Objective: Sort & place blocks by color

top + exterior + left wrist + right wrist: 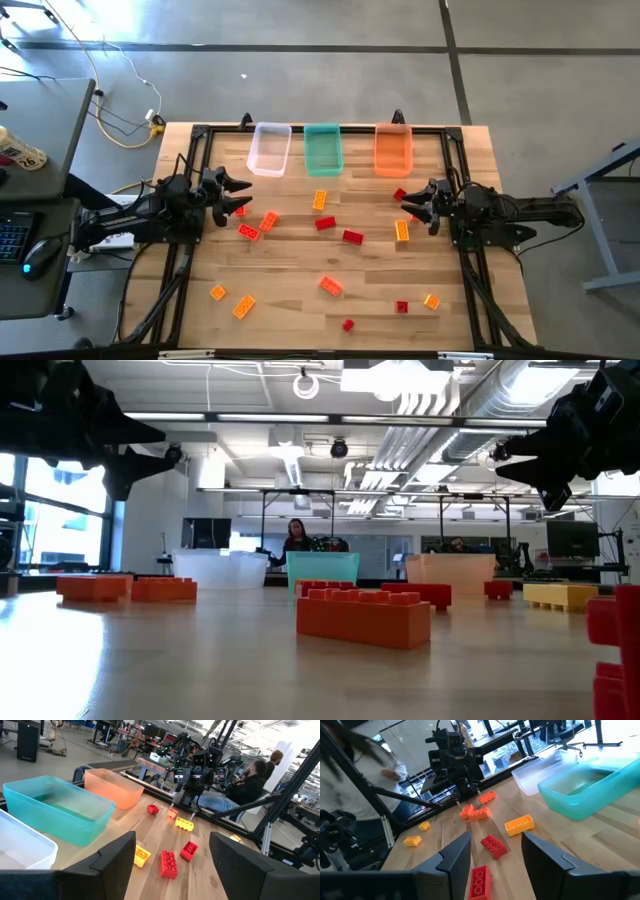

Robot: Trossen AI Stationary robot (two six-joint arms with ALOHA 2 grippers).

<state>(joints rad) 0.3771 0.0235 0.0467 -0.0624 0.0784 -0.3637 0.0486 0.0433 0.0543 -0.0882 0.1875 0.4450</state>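
Several small studded blocks, red (352, 237), orange (331, 286) and yellow-orange (320, 200), lie flat and scattered over the wooden table (300, 260). My left gripper (240, 197) hovers level at the table's left side, open, with nothing between its fingers (120, 857). An orange block (268, 221) and a red one (249, 232) lie on the table just beyond it. My right gripper (408, 200) hovers level at the right side, also open and empty (496, 837). A red block (399, 195) and a yellow one (402, 230) lie close by it.
Three bins stand in a row at the far edge: clear (269, 148), teal (322, 148) and orange (393, 150). A black frame (190, 200) borders the table. More blocks lie near the front edge (244, 306). People sit in the room beyond (250, 782).
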